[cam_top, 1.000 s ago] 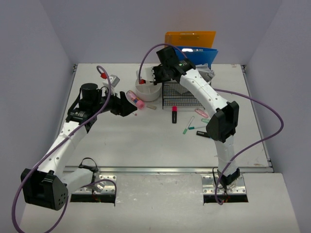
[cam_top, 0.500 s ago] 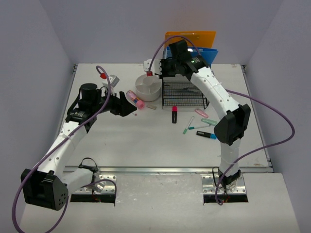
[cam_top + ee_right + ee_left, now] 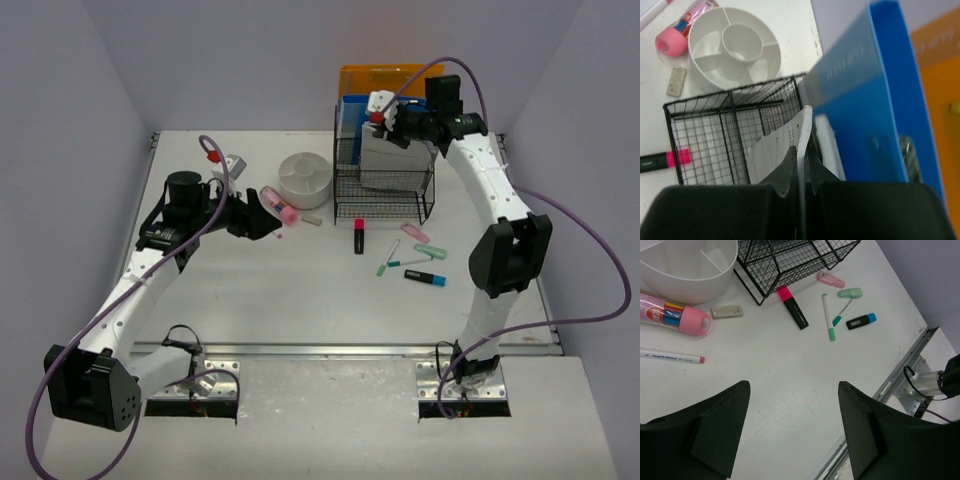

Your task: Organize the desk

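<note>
The white desk [image 3: 300, 290] holds scattered stationery. My right gripper [image 3: 402, 126] is shut on a white sheet of paper [image 3: 385, 160] and holds it upright in the black wire rack [image 3: 383, 195]; in the right wrist view the paper [image 3: 775, 155] is pinched edge-on between the fingers [image 3: 790, 165]. My left gripper [image 3: 270, 222] is open and empty, well above the desk [image 3: 790, 375], next to a pink-capped tube [image 3: 675, 317].
A white round divided organizer [image 3: 305, 178] stands left of the rack. Blue folder [image 3: 865, 115] and orange folder [image 3: 385, 78] stand behind it. An eraser [image 3: 726, 311], white marker [image 3: 670, 356], pink-black highlighter [image 3: 358, 236], green pen [image 3: 827, 317] and blue highlighter [image 3: 426, 278] lie loose. A metal rail [image 3: 900, 375] runs along the near edge.
</note>
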{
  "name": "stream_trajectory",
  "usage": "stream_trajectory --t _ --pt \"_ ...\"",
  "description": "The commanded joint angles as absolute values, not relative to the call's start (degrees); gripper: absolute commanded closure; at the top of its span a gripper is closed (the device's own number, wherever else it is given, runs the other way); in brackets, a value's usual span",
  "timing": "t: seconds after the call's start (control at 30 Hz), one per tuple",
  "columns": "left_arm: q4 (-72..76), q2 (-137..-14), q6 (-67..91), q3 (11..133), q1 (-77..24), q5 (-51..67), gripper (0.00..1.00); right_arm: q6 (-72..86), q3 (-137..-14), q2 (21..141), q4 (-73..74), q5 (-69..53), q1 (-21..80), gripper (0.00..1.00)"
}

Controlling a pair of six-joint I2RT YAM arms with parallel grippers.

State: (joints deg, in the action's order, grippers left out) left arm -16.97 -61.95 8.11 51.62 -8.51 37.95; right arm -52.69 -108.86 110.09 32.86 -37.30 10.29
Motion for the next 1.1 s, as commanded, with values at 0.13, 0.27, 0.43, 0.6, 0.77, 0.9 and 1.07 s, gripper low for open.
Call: stream_trajectory --t 0.13,0.27,0.43,0.6,0.77,0.9,1.07 --pt "-14.35 -63.38 11.41 52.30 -7.34 35.49 0.27 -41.88 -103.42 102.79 19.32 -50.91 3.43 0.35" --pt "-15.47 -64.02 14.90 53.20 -5.59 29.38 0.25 -30.51 -105.67 101.20 14.42 -51.36 3.38 0.24" --pt "-19.01 -67.00 24.87 57.10 -5.01 9.08 0.32 -13.91 -106.80 96.81 10.45 -47.19 3.43 0.17" --pt "-18.93 -74.08 28.12 63.04 -5.52 -0.28 0.33 -3.95 -101.28 90.29 14.25 -38.70 3.43 0.09" --pt "-8.37 -78.33 9.96 62.19 -7.01 10.09 0.39 -1.73 -86.26 79.65 16.22 -33.28 3.43 0.05" --pt "1.91 -77.49 -15.03 56.08 -7.01 29.50 0.36 -2.45 -74.37 72.06 14.18 -32.86 3.40 0.04" --pt "-23.35 -87.27 -53.52 66.93 -7.28 47.83 0.36 -1.60 -71.26 70.74 16.60 -34.04 3.28 0.04"
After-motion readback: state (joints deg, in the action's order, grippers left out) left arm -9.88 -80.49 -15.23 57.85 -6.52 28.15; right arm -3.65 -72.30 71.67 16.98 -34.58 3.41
